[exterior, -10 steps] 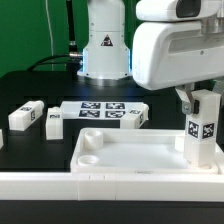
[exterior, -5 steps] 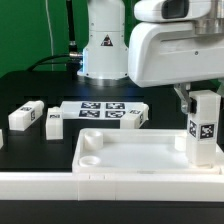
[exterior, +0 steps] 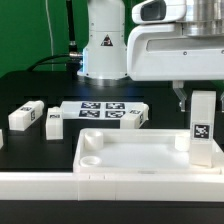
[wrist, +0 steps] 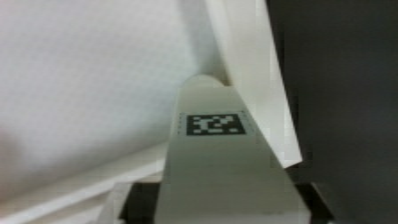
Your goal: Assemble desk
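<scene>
The upright leg (exterior: 203, 130), standing in the near corner of the desk slab (exterior: 120, 150) at the exterior view's right, has turned a little on its own axis over the last second. Its tag now looks wider and faces the camera more squarely, and the arm's wrist housing above has swung round with it. The tool (exterior: 195, 100) is pinching this leg near its top, with a dark finger (wrist: 135, 200) on either side in the wrist view. That reads as the leg being screwed into its corner socket and probably not seated yet, so further twists are likely needed. Three other legs (exterior: 25, 117) lie loose on the black counter (exterior: 30, 150), around the marker board (exterior: 98, 110).
</scene>
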Action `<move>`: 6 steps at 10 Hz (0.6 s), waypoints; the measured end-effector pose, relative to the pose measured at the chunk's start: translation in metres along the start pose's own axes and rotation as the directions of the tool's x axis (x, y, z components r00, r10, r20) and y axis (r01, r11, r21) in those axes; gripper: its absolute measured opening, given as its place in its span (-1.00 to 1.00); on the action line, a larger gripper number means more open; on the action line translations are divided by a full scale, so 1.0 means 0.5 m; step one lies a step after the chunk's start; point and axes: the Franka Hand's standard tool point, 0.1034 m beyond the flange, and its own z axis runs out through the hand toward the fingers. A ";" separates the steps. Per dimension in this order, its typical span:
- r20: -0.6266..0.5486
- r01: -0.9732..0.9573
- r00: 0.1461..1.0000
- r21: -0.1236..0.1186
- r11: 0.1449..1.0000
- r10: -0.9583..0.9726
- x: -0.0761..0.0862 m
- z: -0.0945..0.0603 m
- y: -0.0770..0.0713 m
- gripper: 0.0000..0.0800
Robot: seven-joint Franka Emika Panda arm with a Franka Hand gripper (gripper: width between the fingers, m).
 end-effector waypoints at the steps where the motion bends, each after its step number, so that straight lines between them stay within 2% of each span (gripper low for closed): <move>1: 0.001 -0.091 0.996 0.000 0.996 0.091 0.000 0.000 0.000 -0.27; 3: 0.006 -0.268 0.963 0.004 0.963 0.268 -0.002 0.001 -0.002 -0.27; 6: 0.007 -0.500 0.866 0.003 0.866 0.500 -0.005 0.003 -0.007 -0.27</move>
